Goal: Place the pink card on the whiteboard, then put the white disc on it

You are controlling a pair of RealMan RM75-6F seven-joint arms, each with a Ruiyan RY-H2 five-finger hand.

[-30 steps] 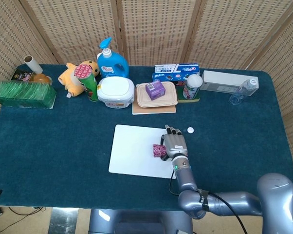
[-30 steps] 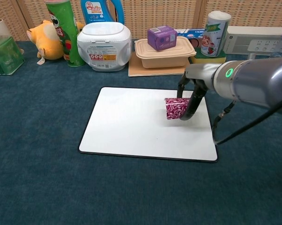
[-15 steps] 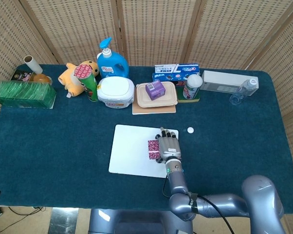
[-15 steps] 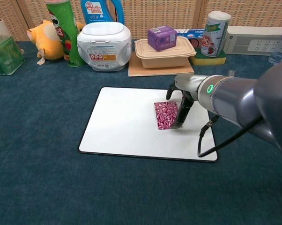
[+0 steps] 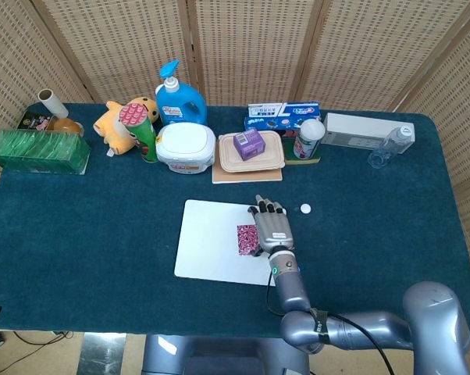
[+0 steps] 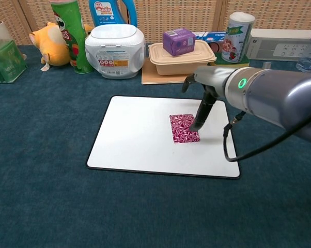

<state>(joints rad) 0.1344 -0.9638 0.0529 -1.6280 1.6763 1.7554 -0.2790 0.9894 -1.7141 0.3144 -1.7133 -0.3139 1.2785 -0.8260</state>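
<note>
1. Reaching forward over the whiteboard [image 5: 211,242], my right hand [image 5: 271,226] lay palm down with its fingers stretched toward the back of the table and slightly apart, holding nothing.
2. In the chest view, one fingertip [image 6: 195,125] pointed down at the right edge of the pink card [image 6: 184,128]; I could not tell whether it touched.
3. The pink card lay flat on the whiteboard just to the left of my hand, well inside the board's borders.
4. The white disc [image 5: 305,208] sat on the blue cloth just to the right of my fingertips, off the board's far right corner.
5. Bare board stretched away to the left of the card; bare cloth lay to my right.
6. Farther ahead stood a tan lunch box [image 6: 182,58] with a purple carton [image 6: 179,41] on top.
7. My left hand was out of sight.
</note>
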